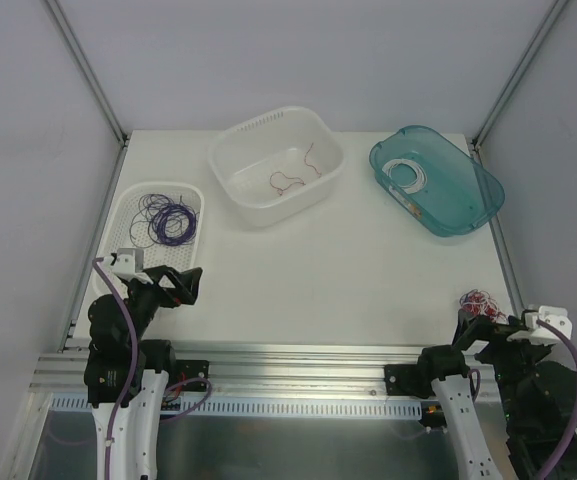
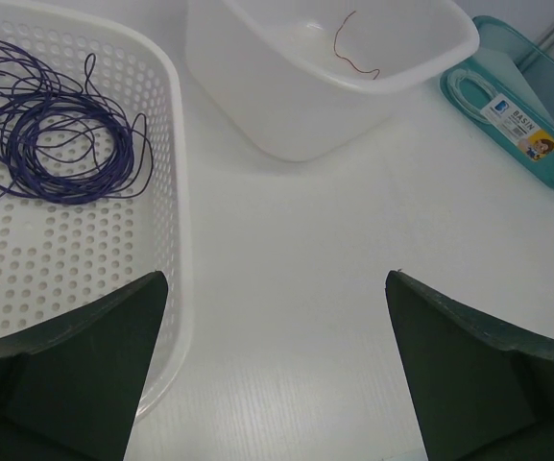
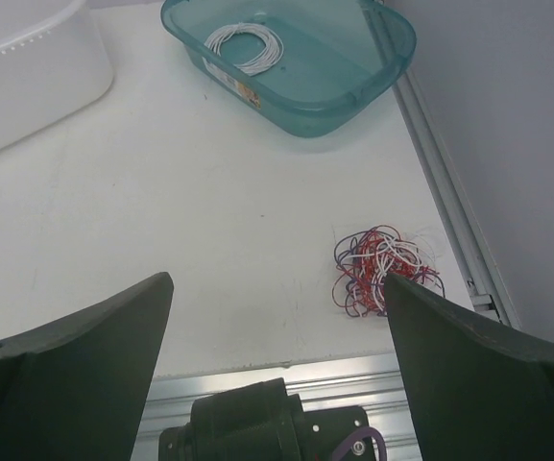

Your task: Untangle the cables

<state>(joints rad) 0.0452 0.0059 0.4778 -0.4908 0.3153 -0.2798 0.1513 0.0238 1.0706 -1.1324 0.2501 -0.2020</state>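
— Where does the job stand?

— Partway, by the look of it. The worktop (image 1: 348, 270) carries three bins across its far half, each holding one colour. The holed tray (image 2: 56, 259) on the left has the purple wires (image 1: 165, 220) in a loose coil. The white tub (image 1: 238, 150) in the middle has a few red wires (image 1: 286, 185), and the teal basin (image 1: 458, 190) on the right has the white coil (image 3: 269, 48). So the robot seems to be sorting by colour, and it is between picks.

— And the hands?

— Both sit near the front edge. The left hand (image 2: 277, 279) hangs by the near corner of the tray, fingers spread wide, holding and touching nothing. The right hand (image 3: 277, 279) is the same, spread wide and empty, high over the near right corner.

— What is left?

— The tangle (image 3: 377, 269), a small knot of red, purple and white strands on the worktop beside the right rail. It lies just ahead of the right hand's right-side finger rather than squarely between the two, and well apart from all three bins.

— So the next move?

— Likely the right hand's. It would need to shift over the knot, narrow its fingers and pinch one strand at the fringe, perhaps with the left coming across to pin the rest. Which strand lies loosest is too fine to tell from these views.
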